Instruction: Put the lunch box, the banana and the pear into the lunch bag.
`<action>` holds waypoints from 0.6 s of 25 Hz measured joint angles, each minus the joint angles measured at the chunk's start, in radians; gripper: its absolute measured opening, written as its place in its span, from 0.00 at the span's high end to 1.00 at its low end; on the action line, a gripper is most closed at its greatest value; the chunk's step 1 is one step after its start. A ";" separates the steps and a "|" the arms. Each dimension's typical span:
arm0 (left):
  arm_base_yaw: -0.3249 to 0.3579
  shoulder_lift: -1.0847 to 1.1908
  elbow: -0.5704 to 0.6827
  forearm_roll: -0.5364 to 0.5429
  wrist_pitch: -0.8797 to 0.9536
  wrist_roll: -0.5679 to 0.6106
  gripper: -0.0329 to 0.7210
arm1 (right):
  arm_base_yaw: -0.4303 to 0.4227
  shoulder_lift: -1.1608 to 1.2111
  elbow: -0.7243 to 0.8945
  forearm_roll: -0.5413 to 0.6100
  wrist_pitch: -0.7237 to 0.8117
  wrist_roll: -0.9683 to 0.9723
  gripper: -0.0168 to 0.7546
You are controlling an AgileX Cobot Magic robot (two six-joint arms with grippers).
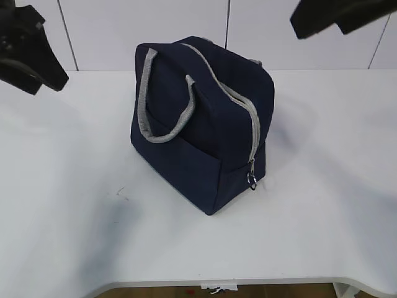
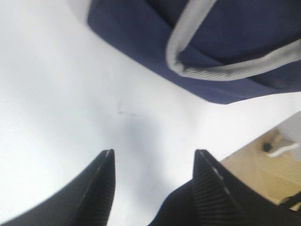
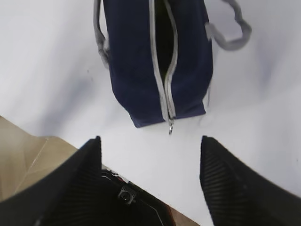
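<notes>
The bag [image 1: 201, 124] stands upright near the middle of the white counter [image 1: 74, 217], one grey handle [image 1: 164, 99] draped over its near side and the zipper [image 1: 239, 102] running over the top and down the right end to a ring pull [image 1: 252, 179] close to the counter. From the right wrist view the zipper is undone down to its pull, its edges close together at the lower end but parted further up, leaving a dark slit [image 3: 162, 42]; nothing inside can be made out. Neither the lunch box, the banana nor the pear shows in any view, and no loose item lies on the counter, so whether they are already inside or out of frame cannot be told. The left claw [image 2: 153, 188] hangs above bare counter beside the bag's near corner, its fingers apart and holding nothing. The right claw [image 3: 150, 179] hovers high over the ring-pull end of the bag, fingers also wide apart and empty. In the exterior view both arms sit raised at the upper corners, well clear of the bag. Judging from this, the task is either at its very start, with the bag to be opened wider, or at its close, with the packed bag still unzipped. If the start, the next move calls for one claw to steady the bag by a handle while the other takes one edge of the opening, a fine target that demands a careful, centred approach.
</notes>
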 joint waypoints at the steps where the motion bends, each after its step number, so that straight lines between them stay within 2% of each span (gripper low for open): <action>1: 0.000 -0.006 0.000 0.006 0.002 -0.002 0.42 | 0.000 -0.032 0.052 -0.002 -0.029 -0.008 0.32; 11: 0.000 -0.148 0.002 0.022 0.018 -0.009 0.43 | 0.000 -0.322 0.607 -0.010 -0.527 -0.101 0.32; 15: 0.000 -0.154 0.002 0.023 0.018 -0.009 0.45 | 0.000 -0.332 0.710 -0.010 -0.605 -0.103 0.32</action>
